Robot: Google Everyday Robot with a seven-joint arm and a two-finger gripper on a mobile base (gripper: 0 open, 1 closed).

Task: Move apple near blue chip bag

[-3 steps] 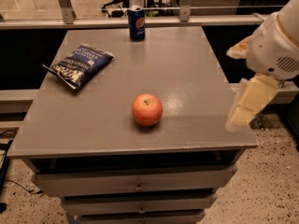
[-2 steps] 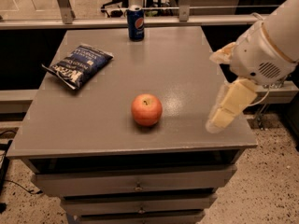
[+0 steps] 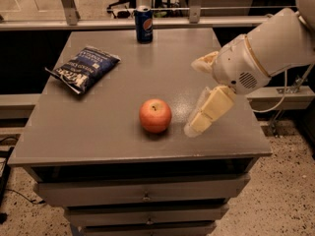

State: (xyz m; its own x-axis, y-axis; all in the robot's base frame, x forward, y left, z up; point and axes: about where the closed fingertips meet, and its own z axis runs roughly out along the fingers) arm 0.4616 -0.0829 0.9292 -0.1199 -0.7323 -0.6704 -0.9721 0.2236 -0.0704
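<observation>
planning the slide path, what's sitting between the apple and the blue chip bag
Nothing: the camera view shows only bare table between the apple and the blue chip bag. The gripper is close on the apple's other side.

White, rounded arm (image 3: 275,43) with a perforated grille (image 3: 247,80) and thin grey cable (image 3: 284,85), ending centre-right in a cream-fingered end effector (image 3: 194,98).

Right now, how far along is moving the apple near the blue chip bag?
Done: nothing yet; the apple sits front-centre on the table, well apart from the blue chip bag at back left. In hand: the gripper hovers open close beside the apple, holding nothing. Left: grasp, carry, set down by the bag.
</observation>
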